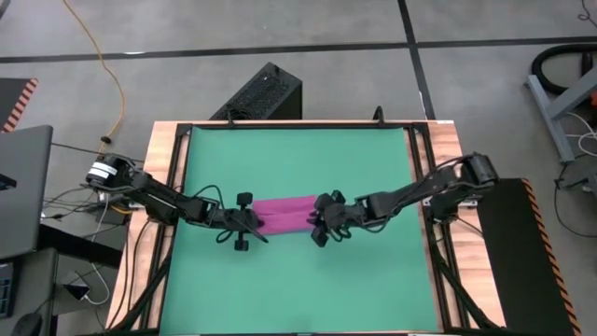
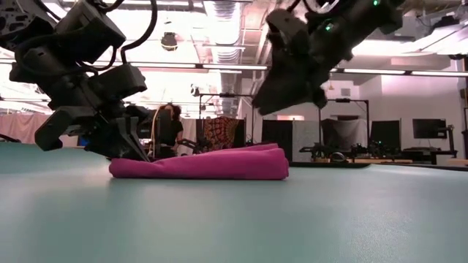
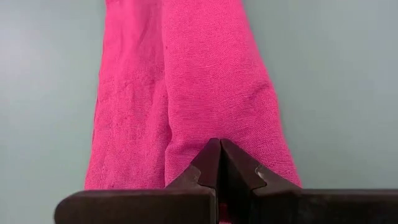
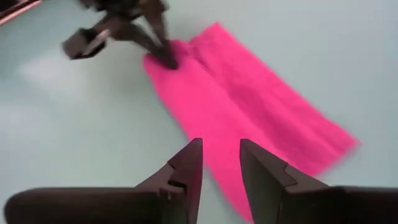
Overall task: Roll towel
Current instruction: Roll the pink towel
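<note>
The magenta-pink towel point(image 1: 284, 213) lies on the green mat point(image 1: 298, 159) as a long folded strip running left to right, flat on the mat point(image 2: 205, 164). My left gripper point(image 1: 258, 224) is shut at the towel's left end point(image 3: 186, 93). My right gripper point(image 1: 320, 224) hangs open above the towel's right end, clear of it in the low view point(image 2: 281, 98). In the right wrist view its two fingers point(image 4: 219, 163) stand apart with nothing between them and the towel point(image 4: 249, 112) below. My left gripper rests its shut fingertips point(image 3: 219, 149) on the towel's left end point(image 3: 205, 134), slanting down from the table's left side, along the strip. Whether a layer is caught between the tips I cannot tell. The towel lies flat on the mat there point(image 2: 146, 166).
The mat has bare room all around the towel. A black frame point(image 1: 163, 187) borders the mat. A black box point(image 1: 261, 93) stands beyond the far edge, and a laptop point(image 1: 19, 187) with cables sits off the left side.
</note>
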You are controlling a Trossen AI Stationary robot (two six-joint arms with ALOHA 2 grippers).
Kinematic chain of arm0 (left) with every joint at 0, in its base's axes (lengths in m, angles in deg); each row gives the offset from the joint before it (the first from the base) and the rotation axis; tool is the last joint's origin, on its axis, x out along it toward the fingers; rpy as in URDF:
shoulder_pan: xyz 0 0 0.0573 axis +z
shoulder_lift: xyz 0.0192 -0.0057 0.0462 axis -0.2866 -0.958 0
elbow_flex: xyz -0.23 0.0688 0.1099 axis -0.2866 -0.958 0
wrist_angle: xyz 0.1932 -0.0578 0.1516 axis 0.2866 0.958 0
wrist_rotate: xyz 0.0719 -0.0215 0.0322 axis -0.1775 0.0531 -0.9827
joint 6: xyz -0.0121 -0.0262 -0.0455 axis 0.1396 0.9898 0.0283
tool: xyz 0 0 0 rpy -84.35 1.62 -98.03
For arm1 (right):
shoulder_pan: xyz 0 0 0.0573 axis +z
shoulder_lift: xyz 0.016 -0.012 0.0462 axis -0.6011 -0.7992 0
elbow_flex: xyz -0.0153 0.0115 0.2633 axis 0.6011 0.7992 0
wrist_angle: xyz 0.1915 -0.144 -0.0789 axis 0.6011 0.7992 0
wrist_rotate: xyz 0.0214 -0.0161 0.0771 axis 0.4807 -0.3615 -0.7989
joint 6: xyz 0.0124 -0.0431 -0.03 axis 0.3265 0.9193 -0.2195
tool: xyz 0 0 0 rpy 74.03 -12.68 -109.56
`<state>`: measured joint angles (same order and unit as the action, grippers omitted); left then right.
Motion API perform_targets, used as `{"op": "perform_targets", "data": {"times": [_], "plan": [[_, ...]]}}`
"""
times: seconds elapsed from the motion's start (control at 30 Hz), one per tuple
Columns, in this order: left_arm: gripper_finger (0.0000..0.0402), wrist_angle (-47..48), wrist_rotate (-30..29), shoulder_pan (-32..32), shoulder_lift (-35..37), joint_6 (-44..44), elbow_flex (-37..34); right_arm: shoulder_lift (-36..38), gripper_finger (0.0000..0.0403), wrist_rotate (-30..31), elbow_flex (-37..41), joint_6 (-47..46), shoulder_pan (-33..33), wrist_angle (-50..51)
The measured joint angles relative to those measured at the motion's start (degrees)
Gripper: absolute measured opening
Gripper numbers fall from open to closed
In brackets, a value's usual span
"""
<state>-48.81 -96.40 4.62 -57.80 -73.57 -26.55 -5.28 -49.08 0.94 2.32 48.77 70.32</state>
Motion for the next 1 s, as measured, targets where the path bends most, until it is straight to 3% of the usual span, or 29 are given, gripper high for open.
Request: {"op": "perform_targets", "data": {"times": [0.3, 0.6, 0.73, 0.9, 1.0], "plan": [[0.0000, 0.0, 0.2, 0.0, 0.0, 0.0, 0.0, -11.6, 0.0102, -1.5, 0.0, 1.3, -2.7, -9.4], [0.0000, 0.1, 0.5, -0.1, 0.0, -0.6, 0.0, -16.0, 0.0102, -0.6, -0.2, -2.1, -2.8, -5.3], [0.0000, 0.4, -5.8, -2.9, 3.0, -2.1, 0.3, -16.7, 0.0102, 0.1, -0.3, -3.2, -2.4, -4.8], [0.0000, 1.0, -17.8, -10.4, 12.0, -9.9, 0.4, -16.8, 0.0102, 0.9, -0.2, -2.9, -1.7, -4.4], [0.0000, 4.5, -17.9, -13.9, 16.9, -16.2, -0.1, -16.9, 0.0102, 0.6, -0.2, -2.9, -1.7, -4.2]]}}
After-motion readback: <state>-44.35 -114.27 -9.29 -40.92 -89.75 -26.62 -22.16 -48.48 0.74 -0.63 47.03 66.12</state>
